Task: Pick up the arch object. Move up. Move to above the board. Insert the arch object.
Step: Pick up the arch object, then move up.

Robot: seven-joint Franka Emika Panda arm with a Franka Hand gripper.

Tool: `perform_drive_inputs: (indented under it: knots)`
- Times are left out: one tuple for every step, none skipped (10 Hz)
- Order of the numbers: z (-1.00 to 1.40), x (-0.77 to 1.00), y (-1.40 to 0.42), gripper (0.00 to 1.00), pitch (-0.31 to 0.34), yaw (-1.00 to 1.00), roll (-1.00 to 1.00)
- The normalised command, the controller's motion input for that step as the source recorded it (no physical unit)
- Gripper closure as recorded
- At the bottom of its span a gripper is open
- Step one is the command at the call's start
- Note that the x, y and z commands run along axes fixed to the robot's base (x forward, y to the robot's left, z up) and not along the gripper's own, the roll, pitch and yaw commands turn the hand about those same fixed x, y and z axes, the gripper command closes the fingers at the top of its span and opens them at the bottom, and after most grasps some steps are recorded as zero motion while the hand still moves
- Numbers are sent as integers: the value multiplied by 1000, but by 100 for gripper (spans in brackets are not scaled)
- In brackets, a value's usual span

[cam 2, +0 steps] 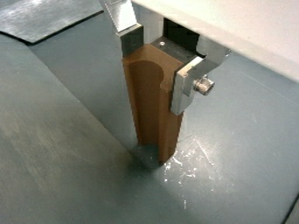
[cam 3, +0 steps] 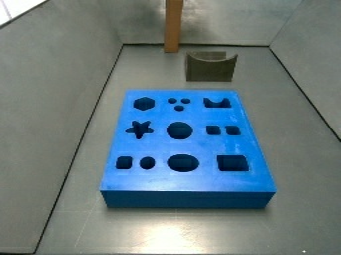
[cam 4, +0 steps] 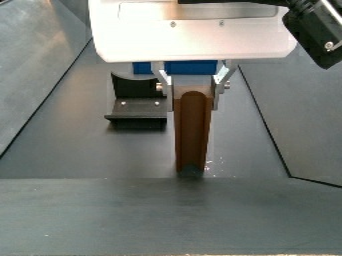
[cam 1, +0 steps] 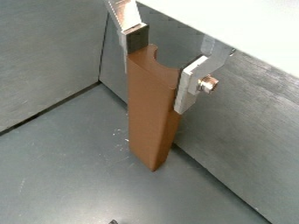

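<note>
Gripper (cam 4: 190, 82): at the far edge of the grey floor; silver fingers (cam 2: 190, 80) either side of the top of a tall orange-brown bar (cam 4: 193, 130); jaws pinching the bar.
Bar: upright; lower end on the floor in both wrist views (cam 1: 152, 114) (cam 2: 152, 105); near the back wall in a side view (cam 3: 173, 26).
Arch block (cam 3: 209, 66): on the floor just beside the bar, free of the gripper; scoop facing up.
Board (cam 3: 184, 149): blue; mid-floor; near the arch block, apart from it; holes empty.
</note>
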Motion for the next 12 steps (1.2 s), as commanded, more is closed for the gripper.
perform_drive_inputs:
  knots:
    - [0, 0, 0, 100, 0, 0, 0]
    - [0, 0, 0, 100, 0, 0, 0]
    - [0, 0, 0, 100, 0, 0, 0]
    - [0, 0, 0, 100, 0, 0, 0]
    - [0, 0, 0, 100, 0, 0, 0]
    - [0, 0, 0, 100, 0, 0, 0]
    - [0, 0, 0, 100, 0, 0, 0]
    - [833, 0, 0, 100, 0, 0, 0]
    - [799, -51, 30, 100, 22, 20, -4]
    - [658, -72, 17, 100, 51, 12, -4]
    - [508, -45, 12, 100, 51, 2, 7]
    - [280, -20, 12, 100, 63, -3, 17]
